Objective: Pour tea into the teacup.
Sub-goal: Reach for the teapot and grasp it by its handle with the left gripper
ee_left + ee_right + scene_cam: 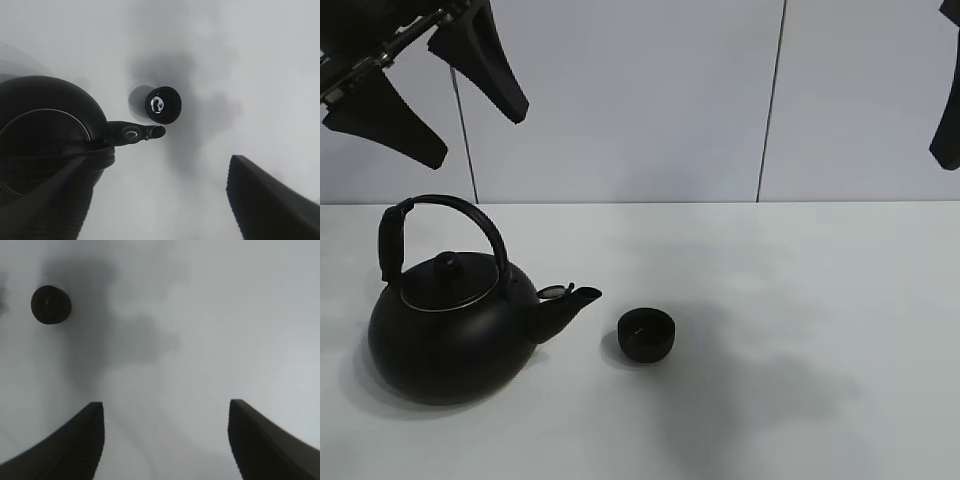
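The teacup sits on the tabletop just beside the spout of the kettle — small, light, probably brittle. The kettle looks heavy (more so if full); take its arched handle. The jaws of the left gripper and the right gripper are spread apart — both empty.

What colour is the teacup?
Matte black. The teacup matches the kettle beside it, and it shows best in the exterior high view.
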Controlling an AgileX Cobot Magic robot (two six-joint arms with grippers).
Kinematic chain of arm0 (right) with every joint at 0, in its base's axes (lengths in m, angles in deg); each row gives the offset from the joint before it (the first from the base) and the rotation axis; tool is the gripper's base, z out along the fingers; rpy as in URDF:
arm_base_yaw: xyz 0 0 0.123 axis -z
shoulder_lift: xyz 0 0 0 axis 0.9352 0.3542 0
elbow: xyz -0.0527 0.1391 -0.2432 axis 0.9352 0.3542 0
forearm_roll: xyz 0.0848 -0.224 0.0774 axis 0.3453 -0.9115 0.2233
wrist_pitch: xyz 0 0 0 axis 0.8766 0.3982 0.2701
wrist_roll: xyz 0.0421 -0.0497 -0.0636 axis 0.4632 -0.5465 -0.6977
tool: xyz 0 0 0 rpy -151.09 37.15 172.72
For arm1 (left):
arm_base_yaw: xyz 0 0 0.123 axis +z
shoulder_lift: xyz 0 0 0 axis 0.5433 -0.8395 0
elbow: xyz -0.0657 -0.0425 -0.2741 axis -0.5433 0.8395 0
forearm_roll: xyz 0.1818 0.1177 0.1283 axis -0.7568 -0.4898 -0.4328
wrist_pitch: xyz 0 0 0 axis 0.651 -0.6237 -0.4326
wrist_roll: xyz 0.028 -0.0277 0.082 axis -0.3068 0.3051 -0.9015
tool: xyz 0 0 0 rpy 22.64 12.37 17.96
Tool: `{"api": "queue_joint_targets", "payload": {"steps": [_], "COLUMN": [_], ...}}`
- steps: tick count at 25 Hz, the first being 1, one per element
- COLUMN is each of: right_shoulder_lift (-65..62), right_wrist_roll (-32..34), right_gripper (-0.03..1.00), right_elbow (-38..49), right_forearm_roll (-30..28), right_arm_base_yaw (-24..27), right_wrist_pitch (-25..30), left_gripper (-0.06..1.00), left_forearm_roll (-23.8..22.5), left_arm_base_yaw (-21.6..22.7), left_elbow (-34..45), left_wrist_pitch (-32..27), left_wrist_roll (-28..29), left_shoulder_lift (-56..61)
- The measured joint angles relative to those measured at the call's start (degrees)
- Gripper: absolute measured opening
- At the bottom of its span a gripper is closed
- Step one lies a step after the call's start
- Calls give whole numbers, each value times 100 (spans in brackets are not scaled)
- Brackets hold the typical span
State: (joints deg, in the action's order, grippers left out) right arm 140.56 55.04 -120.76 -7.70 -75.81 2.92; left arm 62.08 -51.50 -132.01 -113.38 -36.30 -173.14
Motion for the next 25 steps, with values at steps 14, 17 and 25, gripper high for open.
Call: {"api": "queue_joint_targets", "payload": {"steps": [14,17,25], "right_shoulder_lift": [-16,-16,-16], "right_wrist_roll": [5,5,22], "right_gripper": [48,48,48], "right_elbow": [81,337,836], "right_forearm_roll": [953,1141,1336], "right_arm_base_yaw": [0,-93,-359], "right_wrist_pitch": [-192,-460,-1071], "left_gripper": [54,54,54], "left_forearm_roll": [0,0,0], "left_arm_base_yaw": [0,0,0], "left_elbow": [0,0,0], "left_wrist_pitch": [11,19,26], "left_wrist_roll": [0,0,0], "left_shoulder_lift": [0,0,0]}}
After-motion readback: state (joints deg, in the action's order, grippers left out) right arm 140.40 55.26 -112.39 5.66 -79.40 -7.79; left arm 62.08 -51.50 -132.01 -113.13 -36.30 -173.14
